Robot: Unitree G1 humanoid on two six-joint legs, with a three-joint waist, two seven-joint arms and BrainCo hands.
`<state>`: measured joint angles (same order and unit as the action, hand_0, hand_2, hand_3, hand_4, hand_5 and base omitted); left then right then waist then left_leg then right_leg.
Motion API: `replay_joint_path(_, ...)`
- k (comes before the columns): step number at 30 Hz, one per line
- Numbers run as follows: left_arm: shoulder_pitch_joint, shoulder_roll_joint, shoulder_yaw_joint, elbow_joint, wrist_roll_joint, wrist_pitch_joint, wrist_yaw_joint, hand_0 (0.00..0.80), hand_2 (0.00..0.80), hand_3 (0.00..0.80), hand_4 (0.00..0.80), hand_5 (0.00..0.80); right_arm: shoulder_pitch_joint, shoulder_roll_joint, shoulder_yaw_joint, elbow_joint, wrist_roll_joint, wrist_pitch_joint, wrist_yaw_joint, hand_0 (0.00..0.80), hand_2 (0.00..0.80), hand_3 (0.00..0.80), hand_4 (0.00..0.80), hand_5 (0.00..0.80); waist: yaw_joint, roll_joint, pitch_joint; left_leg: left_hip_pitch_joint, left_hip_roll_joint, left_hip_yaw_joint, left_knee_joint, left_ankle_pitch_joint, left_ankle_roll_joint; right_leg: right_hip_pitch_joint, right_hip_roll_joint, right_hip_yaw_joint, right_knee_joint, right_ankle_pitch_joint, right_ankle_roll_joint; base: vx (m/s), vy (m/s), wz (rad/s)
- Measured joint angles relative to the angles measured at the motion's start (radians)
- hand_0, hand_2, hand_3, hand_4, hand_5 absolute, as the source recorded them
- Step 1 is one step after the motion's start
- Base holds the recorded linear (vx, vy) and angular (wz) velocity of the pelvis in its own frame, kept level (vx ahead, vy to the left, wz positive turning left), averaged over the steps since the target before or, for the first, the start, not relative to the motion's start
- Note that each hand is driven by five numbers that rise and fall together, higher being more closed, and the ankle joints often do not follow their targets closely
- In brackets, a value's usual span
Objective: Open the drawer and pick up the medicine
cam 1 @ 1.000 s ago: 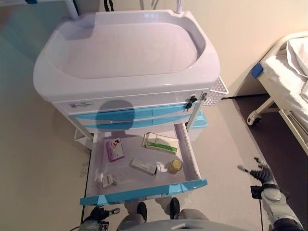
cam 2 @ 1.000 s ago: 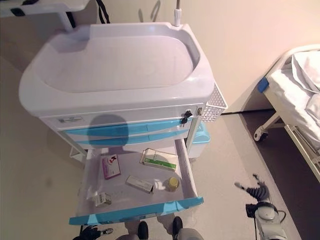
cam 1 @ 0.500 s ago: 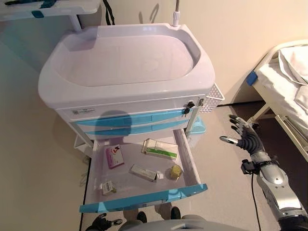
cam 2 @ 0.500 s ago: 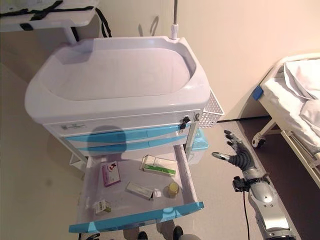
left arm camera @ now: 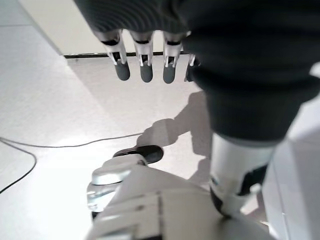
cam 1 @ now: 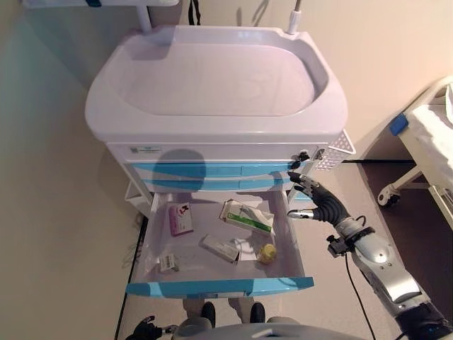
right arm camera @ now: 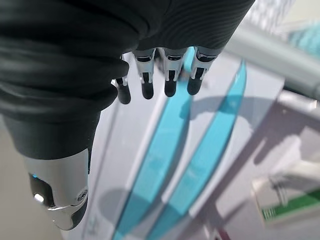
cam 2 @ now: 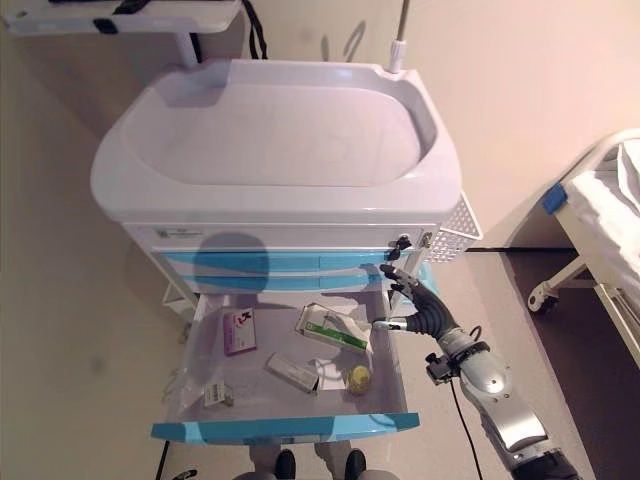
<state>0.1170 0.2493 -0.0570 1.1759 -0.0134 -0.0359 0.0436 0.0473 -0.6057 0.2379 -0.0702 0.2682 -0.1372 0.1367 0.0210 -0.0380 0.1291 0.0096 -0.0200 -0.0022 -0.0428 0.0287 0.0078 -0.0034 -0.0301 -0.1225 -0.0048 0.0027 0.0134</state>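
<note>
drawer (cam 1: 212, 287) of the medical cart (cam 1: 212, 78) stands pulled out, medicine inside: a green-and-white box (cam 1: 246, 215), a pink box (cam 1: 180, 219), a long carton (cam 1: 219, 248), a small box (cam 1: 168, 263) and a small yellow bottle (cam 1: 267, 253). right hand (cam 1: 320, 205) hovers over the drawer's right wall, fingers spread, holding nothing. left hand (left arm camera: 145, 60) hangs straight-fingered and empty by the floor, shown also at the bottom edge of the head views. cartons look light and stiff, best pinched across the narrow sides; the bottle may roll. right wrist view shows just one green-striped box end.
</note>
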Motion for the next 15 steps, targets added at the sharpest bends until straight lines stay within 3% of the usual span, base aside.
replay_joint_path(15, -0.008, 0.040, -0.001, -0.008, -0.001, -0.003, 0.007, 0.000, 0.000, 0.000, 0.000, 0.000, -0.094, 0.011, 0.122, 0.095, 0.000, 0.034, 0.029, 0.000, 0.000, 0.000, 0.000, 0.000, 0.072, -0.022, 0.051, -0.045, -0.018, -0.089, -0.001, 0.022, -0.001, 0.004, -0.010, -0.071, -0.030, -0.003, 0.005, -0.023, -0.007, 0.20)
